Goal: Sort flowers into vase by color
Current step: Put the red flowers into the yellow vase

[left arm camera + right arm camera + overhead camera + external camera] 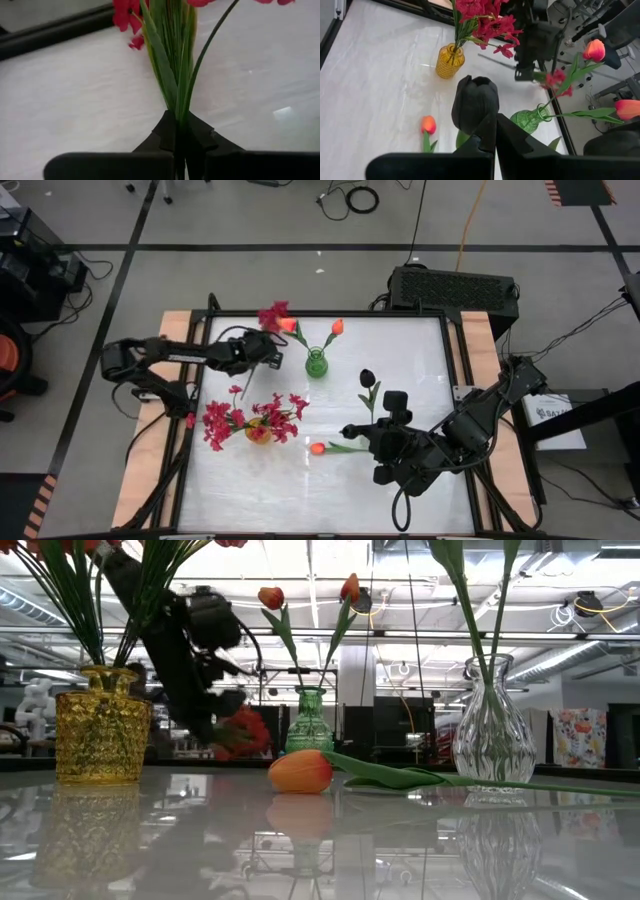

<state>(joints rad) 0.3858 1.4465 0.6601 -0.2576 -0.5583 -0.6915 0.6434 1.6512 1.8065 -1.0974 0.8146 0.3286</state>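
Observation:
My left gripper (268, 348) hovers at the table's far left, shut on a crimson-pink spray (275, 316) whose thin stem trails toward the near side. More crimson sprays stand in a yellow vase (258, 431). Two orange tulips stand in a green vase (316, 364). A black bloom (367, 378) stands with its stem in a clear vase (490, 735). One orange tulip (318, 447) lies flat on the table. My right gripper (348, 430) hangs shut, high above it; in the right wrist view the black bloom (475, 102) shows just beyond its fingertips, and I cannot tell if they touch. My left gripper pinches the spray's bundle of green stem and leaves (179, 107) between its two fingers, below the blossoms. The fingers come slanting down from the table's left and lie across the stem. The blossom end (240, 730) is raised off the table.
The yellow vase (102, 725) stands close to the near side of my left gripper, the green vase (308, 722) to its right. Bare white tabletop (290, 490) lies toward the near edge. A black frame (200, 350) borders the table.

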